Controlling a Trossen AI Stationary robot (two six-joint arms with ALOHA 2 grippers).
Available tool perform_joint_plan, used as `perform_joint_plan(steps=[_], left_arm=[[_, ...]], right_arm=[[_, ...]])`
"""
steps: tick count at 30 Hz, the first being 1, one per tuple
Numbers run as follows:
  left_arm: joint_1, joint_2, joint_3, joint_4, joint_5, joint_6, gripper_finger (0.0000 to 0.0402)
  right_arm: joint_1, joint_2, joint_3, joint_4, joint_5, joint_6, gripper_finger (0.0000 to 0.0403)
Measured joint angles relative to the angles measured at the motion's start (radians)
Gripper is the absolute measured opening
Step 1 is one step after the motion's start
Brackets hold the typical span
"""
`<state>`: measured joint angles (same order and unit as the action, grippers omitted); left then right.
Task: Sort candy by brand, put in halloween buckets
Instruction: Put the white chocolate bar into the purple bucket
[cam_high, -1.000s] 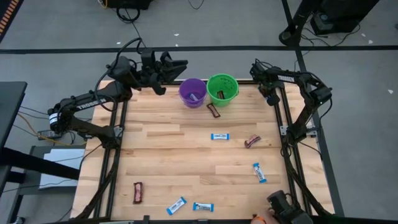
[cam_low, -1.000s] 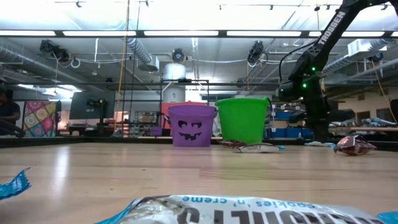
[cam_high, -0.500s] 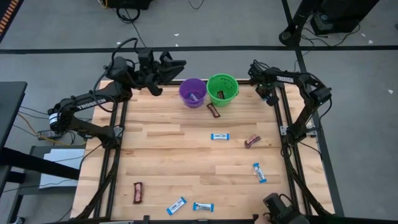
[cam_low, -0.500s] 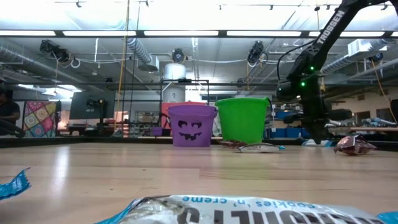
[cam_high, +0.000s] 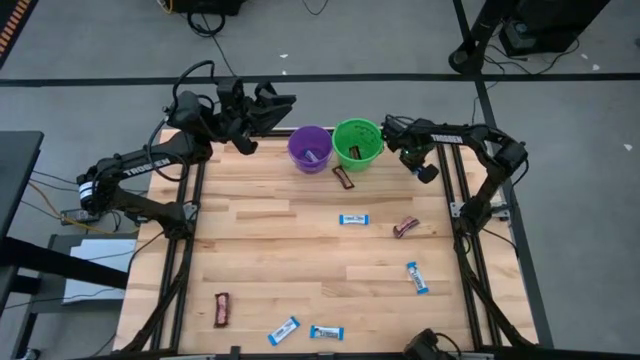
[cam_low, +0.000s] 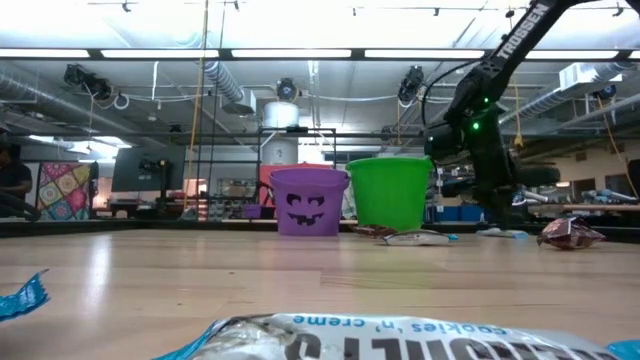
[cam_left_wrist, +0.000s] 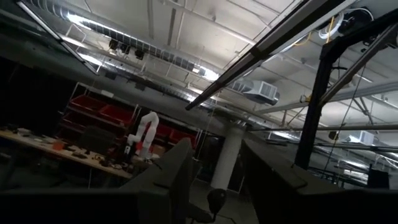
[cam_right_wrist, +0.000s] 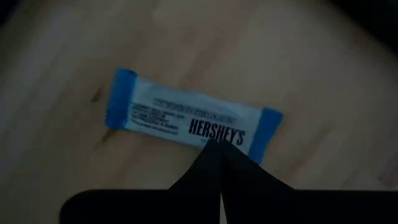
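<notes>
The right gripper, fingers pressed together, holds a blue-and-white Hershey's mini bar near the wooden tabletop's far right corner, its bluish wrapper barely discernible at table height.

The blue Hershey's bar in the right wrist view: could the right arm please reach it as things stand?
Yes, it already has. The blue bar is held in the right gripper's fingertips. The gripper is shut on it.
</notes>
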<state>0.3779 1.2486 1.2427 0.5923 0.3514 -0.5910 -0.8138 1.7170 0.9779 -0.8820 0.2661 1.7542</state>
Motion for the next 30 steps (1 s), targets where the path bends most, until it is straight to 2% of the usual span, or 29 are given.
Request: perform_joint_plan(steps=[2, 10, 13, 16, 20, 22, 24, 28, 30], left_arm=[[0.000, 0.000, 0.000, -0.003, 0.012, -0.015, 0.0142], [0.000, 0.000, 0.000, 0.011, 0.027, -0.020, 0.0142], [0.000, 0.000, 0.000, 0.023, 0.039, -0.020, 0.0142], [0.001, 0.000, 0.000, 0.024, 0.059, -0.019, 0.0142], [0.001, 0.000, 0.000, 0.025, 0.099, -0.019, 0.0142], [0.001, 0.000, 0.000, 0.025, 0.117, -0.020, 0.0142], [0.001, 0.000, 0.000, 0.024, 0.126, -0.022, 0.0142], [0.002, 0.000, 0.000, 0.016, 0.126, -0.023, 0.0142], [0.002, 0.000, 0.000, 0.015, 0.134, -0.023, 0.0142]], right_arm=[[0.006, -0.026, 0.000, -0.008, 0.045, 0.044, 0.0004], [-0.024, -0.139, 0.000, -0.118, 0.147, 0.030, 0.0004], [-0.028, -0.185, 0.001, -0.109, 0.190, -0.028, 0.0004], [-0.041, -0.226, 0.001, -0.038, 0.211, -0.259, 0.0005], [-0.028, -0.285, 0.001, 0.090, 0.186, -0.726, 0.0012], [-0.003, -0.322, 0.001, 0.108, 0.165, -0.892, 0.0016], [0.026, -0.363, 0.001, 0.088, 0.185, -0.953, 0.0017], [0.086, -0.464, 0.001, 0.041, 0.310, -0.984, 0.0012], [0.111, -0.517, 0.001, 0.041, 0.315, -1.077, 0.0011]])
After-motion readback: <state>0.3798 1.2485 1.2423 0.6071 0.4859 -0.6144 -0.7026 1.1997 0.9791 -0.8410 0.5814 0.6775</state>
